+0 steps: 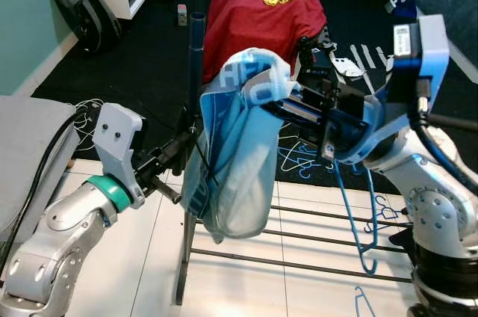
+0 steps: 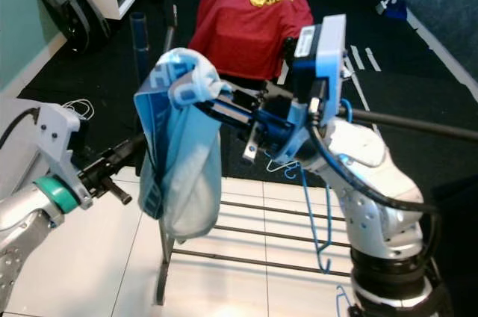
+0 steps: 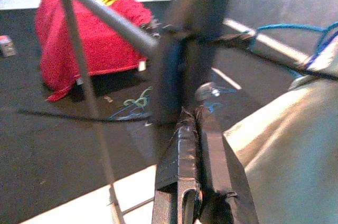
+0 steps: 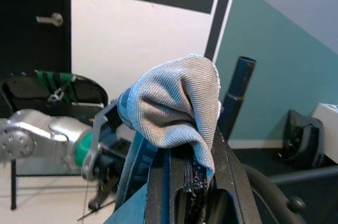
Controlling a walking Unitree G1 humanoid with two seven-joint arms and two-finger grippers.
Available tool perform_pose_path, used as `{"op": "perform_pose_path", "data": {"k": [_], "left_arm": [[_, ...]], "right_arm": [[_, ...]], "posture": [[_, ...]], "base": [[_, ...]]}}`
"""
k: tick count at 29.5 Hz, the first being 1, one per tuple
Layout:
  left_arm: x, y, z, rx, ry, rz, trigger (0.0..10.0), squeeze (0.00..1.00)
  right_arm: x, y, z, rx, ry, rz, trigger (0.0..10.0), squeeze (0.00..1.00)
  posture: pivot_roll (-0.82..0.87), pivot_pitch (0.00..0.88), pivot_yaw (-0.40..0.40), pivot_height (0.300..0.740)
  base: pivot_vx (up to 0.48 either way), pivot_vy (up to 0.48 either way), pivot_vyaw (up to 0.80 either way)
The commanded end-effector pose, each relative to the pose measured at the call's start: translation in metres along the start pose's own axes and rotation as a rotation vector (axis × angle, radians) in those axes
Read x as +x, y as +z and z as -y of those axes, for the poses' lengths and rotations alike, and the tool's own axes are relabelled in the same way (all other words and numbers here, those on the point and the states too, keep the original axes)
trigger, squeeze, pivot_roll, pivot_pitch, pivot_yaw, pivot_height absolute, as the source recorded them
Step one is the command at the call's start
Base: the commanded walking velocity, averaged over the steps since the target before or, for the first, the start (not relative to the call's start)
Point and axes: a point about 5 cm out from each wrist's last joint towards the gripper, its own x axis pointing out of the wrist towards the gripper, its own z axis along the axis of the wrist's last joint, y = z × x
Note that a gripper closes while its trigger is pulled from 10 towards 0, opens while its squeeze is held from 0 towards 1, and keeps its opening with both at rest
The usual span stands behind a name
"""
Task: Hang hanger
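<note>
Light-blue garment [image 1: 239, 152] clamped in right gripper [image 1: 280, 104] jaws, draped over tips.

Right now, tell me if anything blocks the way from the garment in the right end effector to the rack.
Nothing visible does. The right end effector holds the light blue garment bunched at its tip, right beside the rack's dark upright post. The left end effector sits beside the cloth's left edge.
</note>
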Motion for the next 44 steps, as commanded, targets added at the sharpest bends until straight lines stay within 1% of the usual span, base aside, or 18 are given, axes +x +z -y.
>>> {"op": "perform_pose_path", "data": {"k": [1, 2, 3, 6, 12, 15, 17, 18, 19, 20, 21, 22, 24, 25, 27, 37, 38, 44], "left_arm": [[-0.004, -0.003, -0.005, 0.01, 0.026, -0.008, 0.0, 0.0], [-0.008, -0.002, -0.011, 0.025, 0.049, -0.007, 0.0, 0.0], [-0.008, -0.002, -0.011, 0.025, 0.049, -0.007, 0.0, 0.0], [-0.015, 0.002, -0.021, 0.043, 0.08, 0.004, 0.0, 0.0], [-0.018, 0.016, -0.024, 0.037, 0.08, 0.055, 0.0, 0.0], [-0.016, 0.019, -0.022, 0.032, 0.064, 0.071, 0.0, 0.0], [-0.012, 0.023, -0.013, 0.03, 0.009, 0.08, 0.0, 0.0], [-0.012, 0.023, -0.013, 0.03, 0.009, 0.08, 0.0, 0.0], [-0.01, 0.023, -0.008, 0.032, -0.013, 0.074, 0.0, 0.0], [-0.009, 0.021, 0.001, 0.031, -0.058, 0.069, 10.0, 0.0], [-0.009, 0.021, 0.001, 0.031, -0.058, 0.069, 10.0, 0.0], [-0.008, 0.019, 0.006, 0.031, -0.082, 0.065, 10.0, 1.0], [-0.008, 0.019, 0.006, 0.031, -0.082, 0.065, 10.0, 1.0], [-0.007, 0.018, 0.01, 0.025, -0.096, 0.067, 10.0, 1.0], [-0.007, 0.018, 0.011, 0.013, -0.104, 0.071, 10.0, 1.0], [-0.005, 0.02, 0.011, 0.002, -0.119, 0.076, 10.0, 1.0], [-0.004, 0.021, 0.013, 0.006, -0.138, 0.074, 10.0, 1.0], [-0.002, 0.02, 0.015, 0.005, -0.148, 0.072, 10.0, 1.0]], "right_arm": [[-0.003, 0.004, -0.002, -0.013, 0.012, 0.001, 0.0, 0.0], [-0.006, 0.002, -0.002, -0.013, 0.005, -0.02, 0.0, 0.0], [-0.006, 0.002, -0.002, -0.013, 0.005, -0.02, 0.0, 0.0], [-0.01, -0.002, -0.002, -0.004, -0.012, -0.051, 0.0, 0.0], [-0.013, -0.009, -0.001, -0.004, -0.043, -0.083, 0.0, 0.0], [-0.013, -0.01, 0.0, -0.003, -0.047, -0.082, 0.0, 0.0], [-0.013, -0.01, 0.0, -0.004, -0.052, -0.078, 0.0, 0.0], [-0.013, -0.01, 0.0, -0.004, -0.052, -0.078, 0.0, 0.0], [-0.012, -0.01, 0.001, -0.008, -0.052, -0.078, 0.0, 0.0], [-0.012, -0.01, 0.001, -0.014, -0.055, -0.077, 0.0, 0.0], [-0.012, -0.01, 0.001, -0.014, -0.055, -0.077, 0.0, 0.0], [-0.011, -0.009, 0.002, -0.018, -0.056, -0.076, 0.0, 0.0], [-0.011, -0.009, 0.002, -0.018, -0.056, -0.076, 0.0, 0.0], [-0.01, -0.009, 0.002, -0.021, -0.056, -0.075, 0.0, 0.0], [-0.01, -0.009, 0.003, -0.023, -0.054, -0.074, 0.0, 0.0], [-0.009, -0.008, 0.003, -0.025, -0.052, -0.071, 0.0, 0.0], [-0.009, -0.008, 0.003, -0.027, -0.052, -0.07, 0.0, 0.0], [-0.009, -0.008, 0.003, -0.029, -0.052, -0.069, 0.0, 0.0]], "posture": [[0.02, 0.038, 0.025, 0.74], [0.02, 0.04, 0.025, 0.74], [0.02, 0.04, 0.025, 0.74], [0.02, 0.04, 0.026, 0.74], [0.03, 0.039, 0.029, 0.74], [0.03, 0.039, 0.029, 0.74], [0.03, 0.038, 0.033, 0.74], [0.03, 0.038, 0.033, 0.74], [0.03, 0.038, 0.034, 0.74], [0.03, 0.037, 0.035, 0.74], [0.03, 0.037, 0.035, 0.74], [0.03, 0.037, 0.035, 0.74], [0.03, 0.037, 0.035, 0.74], [0.03, 0.037, 0.033, 0.74], [0.03, 0.037, 0.031, 0.74], [0.03, 0.037, 0.033, 0.74], [0.03, 0.036, 0.032, 0.74], [0.03, 0.037, 0.032, 0.74]], "base": [[0.0, 0.0, 0.0], [0.0, 0.0, 0.0], [0.0, 0.0, 0.0], [0.0, 0.0, 0.0], [0.0, 0.0, 0.0], [0.0, 0.0, 0.0], [0.0, 0.0, 0.0], [0.0, 0.0, 0.0], [0.0, 0.0, 0.0], [0.0, 0.0, 0.0], [0.0, 0.0, 0.0], [0.0, 0.0, 0.0], [0.0, 0.0, 0.0], [0.0, 0.0, 0.0], [0.0, 0.0, 0.0], [0.0, 0.0, 0.0], [0.0, 0.0, 0.0], [0.0, 0.0, 0.0]]}}
